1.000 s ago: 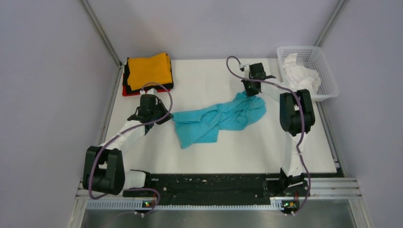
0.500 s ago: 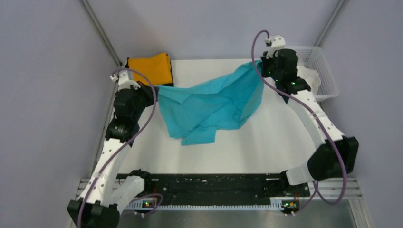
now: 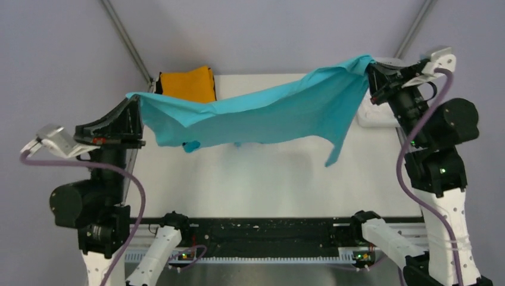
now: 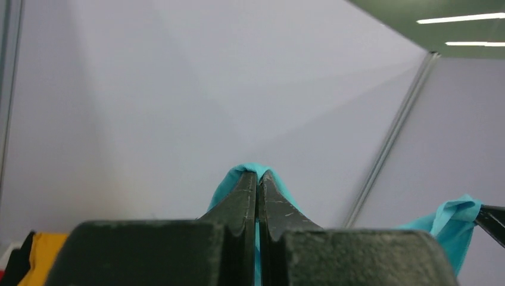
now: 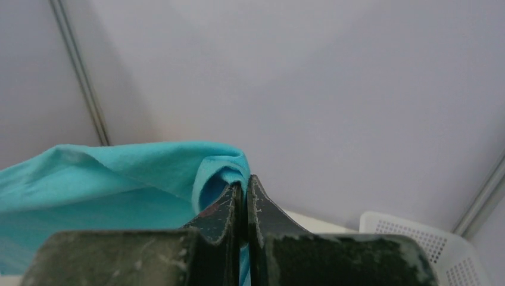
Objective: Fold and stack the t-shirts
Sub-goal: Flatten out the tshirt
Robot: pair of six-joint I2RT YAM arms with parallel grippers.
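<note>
White table (image 3: 268,187), teal t-shirt (image 3: 268,113) stretched aloft, orange stack (image 3: 187,83) partly hidden behind

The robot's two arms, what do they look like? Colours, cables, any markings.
The left arm and right arm both mix white links with bulky black joint housings, and a purple cable loops along each. The left gripper and right gripper have black tapering fingers, scuffed with pale scratches in the wrist views. Small green lights glow on the right arm's joints.
</note>
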